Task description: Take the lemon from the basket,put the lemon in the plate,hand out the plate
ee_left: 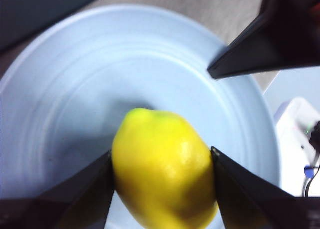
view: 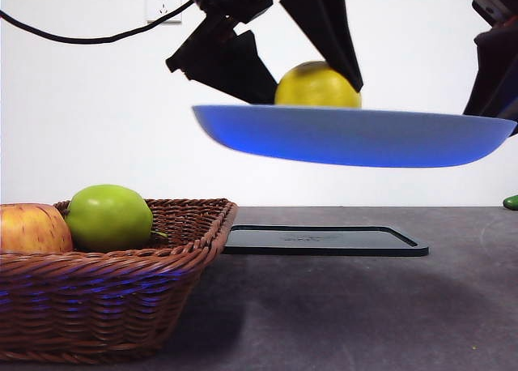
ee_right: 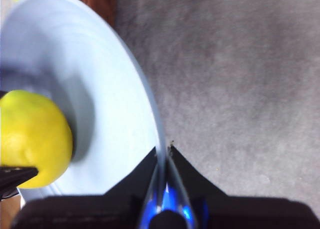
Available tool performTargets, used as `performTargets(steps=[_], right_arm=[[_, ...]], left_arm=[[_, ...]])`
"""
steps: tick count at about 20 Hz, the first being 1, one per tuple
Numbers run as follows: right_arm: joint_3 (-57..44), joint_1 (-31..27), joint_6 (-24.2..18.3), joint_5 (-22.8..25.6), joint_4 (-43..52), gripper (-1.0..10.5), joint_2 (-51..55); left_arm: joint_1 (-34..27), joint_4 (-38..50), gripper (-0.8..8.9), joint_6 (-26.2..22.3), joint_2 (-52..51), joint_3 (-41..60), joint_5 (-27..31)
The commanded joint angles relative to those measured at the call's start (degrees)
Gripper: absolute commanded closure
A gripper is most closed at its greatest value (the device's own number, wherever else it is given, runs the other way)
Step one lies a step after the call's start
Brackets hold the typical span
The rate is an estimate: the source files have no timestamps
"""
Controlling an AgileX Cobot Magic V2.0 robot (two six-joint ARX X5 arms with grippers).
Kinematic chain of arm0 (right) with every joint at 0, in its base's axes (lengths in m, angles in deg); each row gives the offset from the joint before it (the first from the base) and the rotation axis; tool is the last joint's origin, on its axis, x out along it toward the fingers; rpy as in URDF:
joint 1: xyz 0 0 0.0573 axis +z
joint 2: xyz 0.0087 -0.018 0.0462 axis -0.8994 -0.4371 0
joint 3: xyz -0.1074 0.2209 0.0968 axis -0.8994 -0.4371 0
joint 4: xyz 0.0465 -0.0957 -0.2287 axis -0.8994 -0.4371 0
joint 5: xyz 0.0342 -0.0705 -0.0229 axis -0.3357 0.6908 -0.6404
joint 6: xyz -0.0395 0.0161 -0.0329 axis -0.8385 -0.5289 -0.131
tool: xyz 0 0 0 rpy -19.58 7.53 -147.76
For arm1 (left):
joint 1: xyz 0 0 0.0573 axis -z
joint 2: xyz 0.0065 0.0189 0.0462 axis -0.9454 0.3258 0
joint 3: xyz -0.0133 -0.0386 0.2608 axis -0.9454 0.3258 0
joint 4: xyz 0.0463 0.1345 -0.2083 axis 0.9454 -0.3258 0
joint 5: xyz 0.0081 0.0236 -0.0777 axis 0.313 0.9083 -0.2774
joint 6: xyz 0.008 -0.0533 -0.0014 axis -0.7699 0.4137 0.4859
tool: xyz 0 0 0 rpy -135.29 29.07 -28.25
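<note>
The light blue plate [view: 356, 136] hangs in the air above the table, held level. My right gripper [ee_right: 164, 154] is shut on the plate's rim [ee_right: 150, 114] and shows at the right edge of the front view. The yellow lemon [view: 317, 86] sits just over the plate's middle, with my left gripper [ee_left: 162, 161] shut on the lemon [ee_left: 162, 179] from both sides. That gripper [view: 312, 75] comes down from above in the front view. The lemon [ee_right: 32, 136] also shows in the right wrist view. The brown wicker basket [view: 121, 298] stands at the front left.
A green apple [view: 109, 217] and a red-yellow apple [view: 32, 228] lie in the basket. A flat black tray [view: 324, 241] lies on the grey table under the plate. A small green thing [view: 511, 202] shows at the right edge. A black cable [view: 89, 35] hangs at upper left.
</note>
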Motion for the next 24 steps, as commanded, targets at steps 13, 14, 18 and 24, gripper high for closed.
performTargets(steps=[13, 14, 18, 24], right_arm=[[0.7, 0.4, 2.5, 1.1, 1.5, 9.4, -0.7], [0.7, 0.3, 2.7, 3.0, 1.7, 9.4, -1.0], [4.2, -1.3, 2.6, 4.9, 3.4, 9.4, -6.9], [19.5, -6.1, 1.5, 5.1, 6.2, 9.4, -24.8]], left_arm=[[-0.9, -1.0, 4.37, -0.8, -1.4, -3.3, -0.1], [-1.2, -1.5, 4.37, -0.9, -2.1, -4.2, -0.1], [-2.9, -10.7, 4.38, -3.7, -5.7, -9.6, 0.1], [-3.4, -19.4, 4.38, -5.3, -12.7, -12.3, -0.3]])
